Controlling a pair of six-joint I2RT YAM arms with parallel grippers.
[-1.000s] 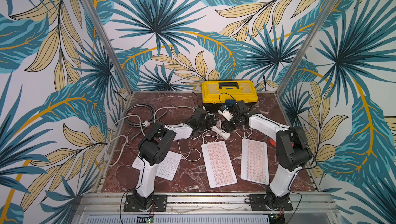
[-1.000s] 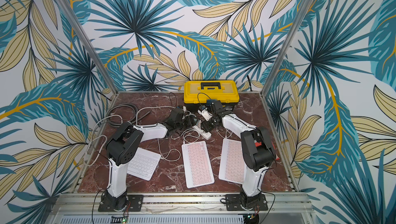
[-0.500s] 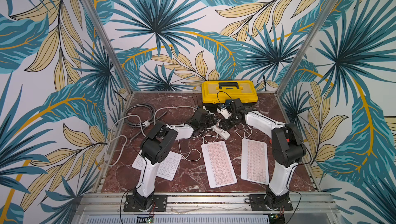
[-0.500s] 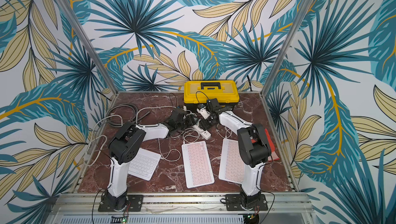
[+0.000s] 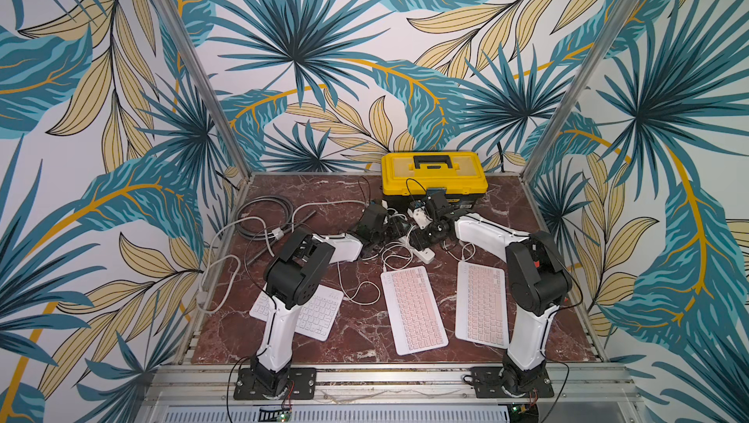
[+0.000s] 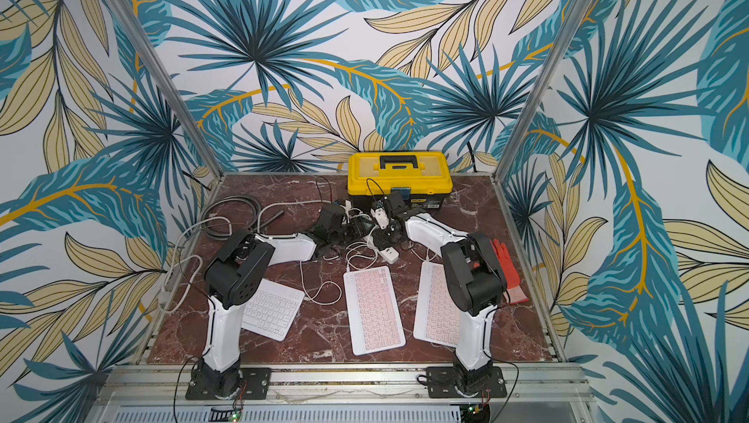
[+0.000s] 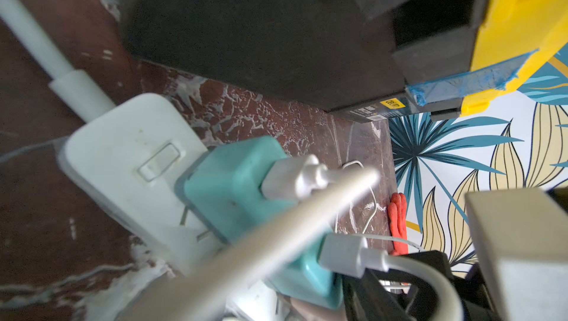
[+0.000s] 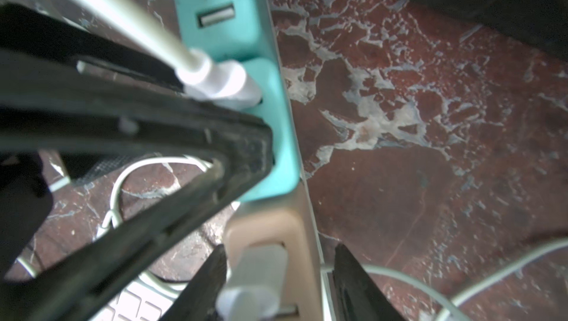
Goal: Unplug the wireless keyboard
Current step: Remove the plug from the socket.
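Nearest my bases, low in both top views, lie three keyboards: a white keyboard (image 5: 314, 313) skewed diagonally behind my left arm, then a middle pink keyboard (image 5: 413, 309) and a right pink keyboard (image 5: 482, 303), long axes running near to far, cabled ends pointing away from me. A red glove (image 6: 506, 271) shows in a top view, right of my right arm, and in the left wrist view. From the pink pair white cables (image 5: 391, 257) curl to one power strip (image 5: 425, 254) at frame centre, where my left gripper (image 5: 395, 227) and right gripper (image 5: 425, 235) meet. Only the wrist views resolve the strip's load: two teal chargers (image 8: 278, 125) and one beige charger (image 8: 267, 227). My right fingers (image 8: 353, 285) stand apart astride the beige one; a left finger (image 8: 239, 150) lies against teal. Whether either gripper clamps, I cannot tell. Farthest stands one yellow toolbox (image 5: 433, 174).
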